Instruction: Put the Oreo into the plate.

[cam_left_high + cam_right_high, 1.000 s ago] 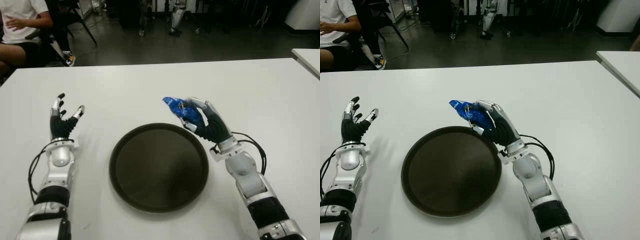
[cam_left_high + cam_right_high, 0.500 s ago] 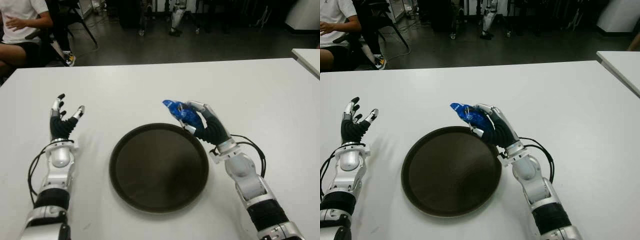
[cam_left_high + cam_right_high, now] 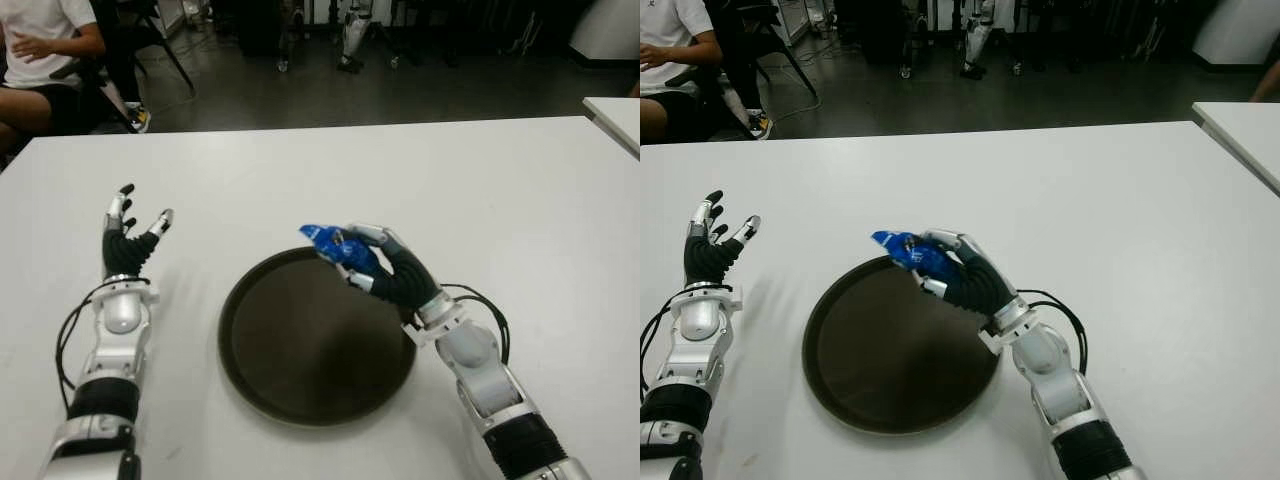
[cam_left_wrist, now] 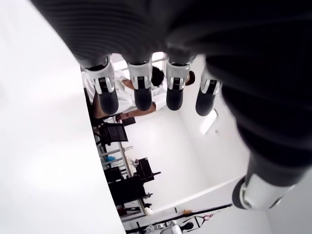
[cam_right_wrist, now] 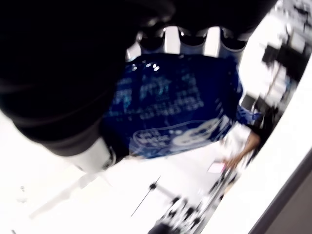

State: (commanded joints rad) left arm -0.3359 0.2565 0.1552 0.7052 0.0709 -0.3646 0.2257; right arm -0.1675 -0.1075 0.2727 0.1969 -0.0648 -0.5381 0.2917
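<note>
Progress: the pickup is done; the Oreo pack [image 3: 336, 246] is off the counter [image 3: 500, 190] and in the right hand [image 3: 385, 272], above the far rim of the plate [image 3: 300, 350]. Judging from this, what is left is to lower it over the plate's middle, let go, and draw the hand clear.

Right hand: clenched on the Oreo pack, fingers wrapped over its top and the thumb under it, as the right wrist view shows. The hand shows over the plate's far right edge, with the forearm to the right of the rim.

Left hand: idle, fingers spread and holding nothing; it shows well to the left of the plate, over bare counter.

Oreo pack: a small blue foil wrapper with white print, crinkled, one twisted end sticking out past the fingers toward the robot's left. It looks soft and light, so it will likely drop flat once let go. It touches nothing but the hand.

Plate: round, dark, shallow, with a raised rim; nothing lies in it. It sits on the counter between the two arms.

Background: a person [image 3: 40, 45] sits on a chair beyond the counter's far left corner.
</note>
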